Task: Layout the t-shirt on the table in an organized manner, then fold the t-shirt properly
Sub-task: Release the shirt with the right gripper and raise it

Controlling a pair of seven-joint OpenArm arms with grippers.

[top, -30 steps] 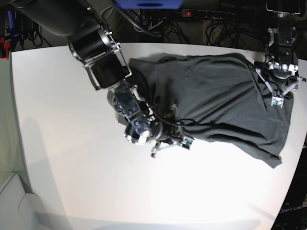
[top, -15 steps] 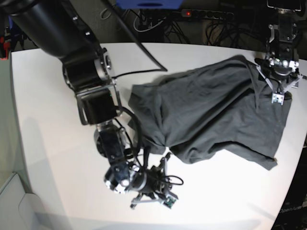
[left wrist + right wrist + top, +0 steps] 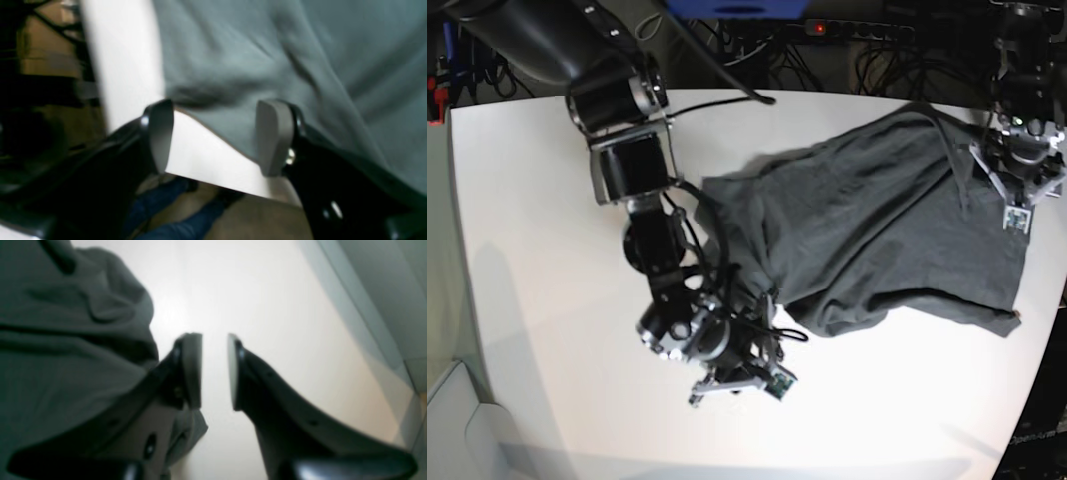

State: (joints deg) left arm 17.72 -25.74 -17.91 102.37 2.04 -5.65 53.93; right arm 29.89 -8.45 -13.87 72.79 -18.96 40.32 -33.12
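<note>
The dark grey t-shirt (image 3: pixel 877 230) lies rumpled across the right half of the white table (image 3: pixel 547 250), with its left part bunched into folds. My right gripper (image 3: pixel 739 390) hovers just off the shirt's lower left corner. In the right wrist view, that gripper (image 3: pixel 215 370) is open by a narrow gap with only bare table (image 3: pixel 250 290) between its pads, and the t-shirt (image 3: pixel 66 340) lies to its left. My left gripper (image 3: pixel 1017 200) is over the shirt's right end. It is open (image 3: pixel 217 133), straddling the t-shirt's (image 3: pixel 267 50) hem above the table (image 3: pixel 123 60) edge.
A power strip (image 3: pixel 857 28) and tangled cables run behind the table's far edge. The table's right edge lies close to my left gripper. A pale grey bin corner (image 3: pixel 447 420) sits at the lower left. Beyond the table edge, floor (image 3: pixel 233 213) shows in the left wrist view.
My right gripper dragged the shirt's lower left corner toward the front, then opened and let it go. The shirt's left part has moved toward the front, and the left gripper shifted slightly.
</note>
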